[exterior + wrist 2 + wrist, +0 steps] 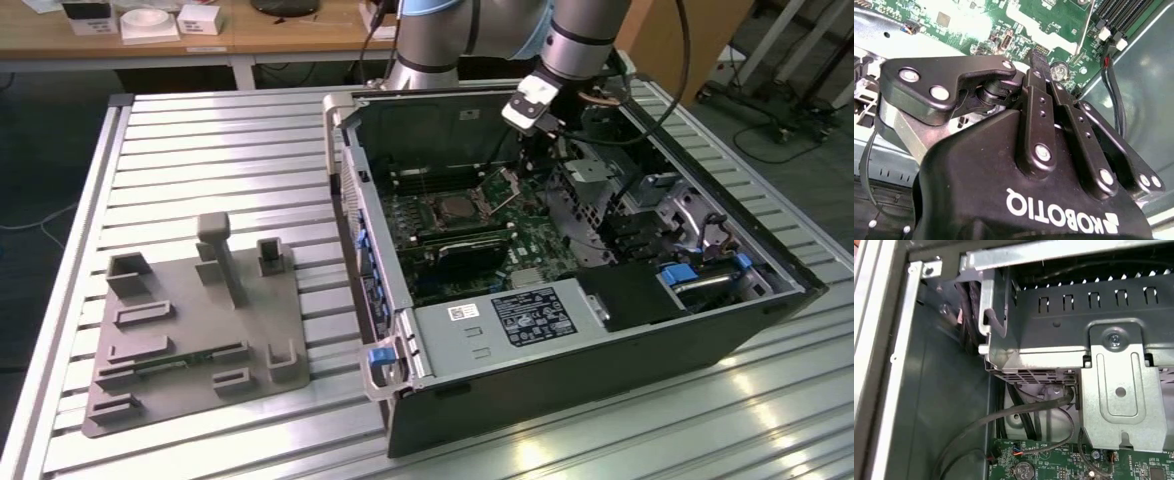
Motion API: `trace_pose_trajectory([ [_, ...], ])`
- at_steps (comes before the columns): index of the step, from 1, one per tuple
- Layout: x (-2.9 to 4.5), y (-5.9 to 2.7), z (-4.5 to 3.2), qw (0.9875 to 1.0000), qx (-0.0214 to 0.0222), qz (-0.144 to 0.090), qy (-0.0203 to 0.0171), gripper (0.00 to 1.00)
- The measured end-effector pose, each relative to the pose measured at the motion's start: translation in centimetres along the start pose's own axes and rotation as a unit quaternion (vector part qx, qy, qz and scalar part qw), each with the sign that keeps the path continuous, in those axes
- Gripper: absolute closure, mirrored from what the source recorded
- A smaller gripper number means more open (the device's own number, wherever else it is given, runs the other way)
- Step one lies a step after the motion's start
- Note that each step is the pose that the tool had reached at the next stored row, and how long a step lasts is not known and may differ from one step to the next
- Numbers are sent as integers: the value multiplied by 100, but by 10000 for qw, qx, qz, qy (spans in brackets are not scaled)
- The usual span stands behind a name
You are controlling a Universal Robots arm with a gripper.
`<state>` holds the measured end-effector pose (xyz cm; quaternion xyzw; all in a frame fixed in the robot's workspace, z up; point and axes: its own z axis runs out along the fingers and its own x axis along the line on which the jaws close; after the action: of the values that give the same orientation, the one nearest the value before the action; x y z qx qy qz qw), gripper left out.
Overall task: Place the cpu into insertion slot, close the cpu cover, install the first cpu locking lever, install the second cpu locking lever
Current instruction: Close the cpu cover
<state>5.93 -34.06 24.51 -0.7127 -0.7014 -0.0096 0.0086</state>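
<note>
Silvery-grey flat square cpu point(449, 211) lies in the dark, metal-rimmed insertion slot point(422, 212) of the green circuit board point(541, 250), to the exterior view's left of the black gripper point(523, 160). The gripper hangs clear of it, with its fingers point(1035, 100) pressed together and nothing seen between them. Between chip and gripper, the thin silvery cpu cover point(503, 186) stands tilted up. A grey metal drive cage point(587, 180) crowds the gripper's other side, and the grey case wall point(427, 125) stands behind.

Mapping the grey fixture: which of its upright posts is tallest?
The block-topped post near its far edge; the rest stand clearly lower.
</note>
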Motion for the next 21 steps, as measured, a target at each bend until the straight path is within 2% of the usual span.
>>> trace_pose_trajectory([
  [11, -3, -82, 41, 10000, 3, 0, 0, 89],
  [21, -2, -109, 42, 10000, 3, 0, 0, 89],
])
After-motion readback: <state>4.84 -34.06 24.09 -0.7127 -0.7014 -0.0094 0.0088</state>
